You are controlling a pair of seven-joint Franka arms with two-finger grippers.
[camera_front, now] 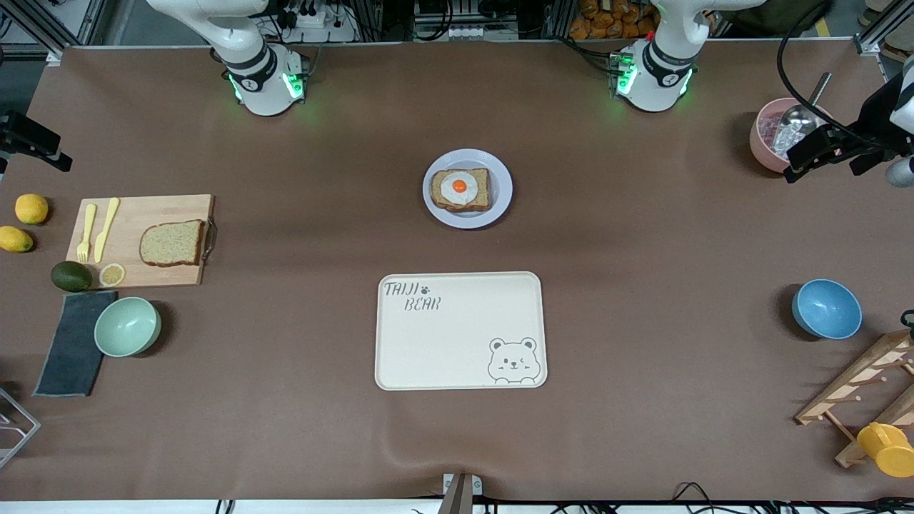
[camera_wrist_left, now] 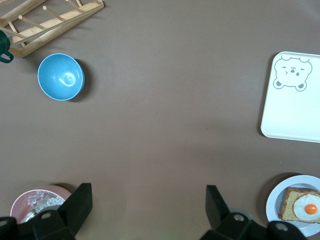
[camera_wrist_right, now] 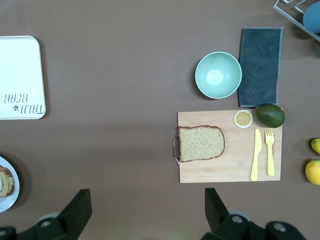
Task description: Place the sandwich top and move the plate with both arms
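The sandwich top, a plain brown slice, lies flat on a wooden cutting board toward the right arm's end. The pale plate sits mid-table near the bases and carries a bread slice with a fried egg. My left gripper hangs open and empty high over bare table, between the plate and a pink bowl. High over bare table between the plate and the board, my right gripper is open and empty too.
A cream bear-printed tray lies nearer the front camera than the plate. A green bowl, grey cloth, avocado and lemons surround the board. A blue bowl, wooden rack and yellow mug stand at the left arm's end.
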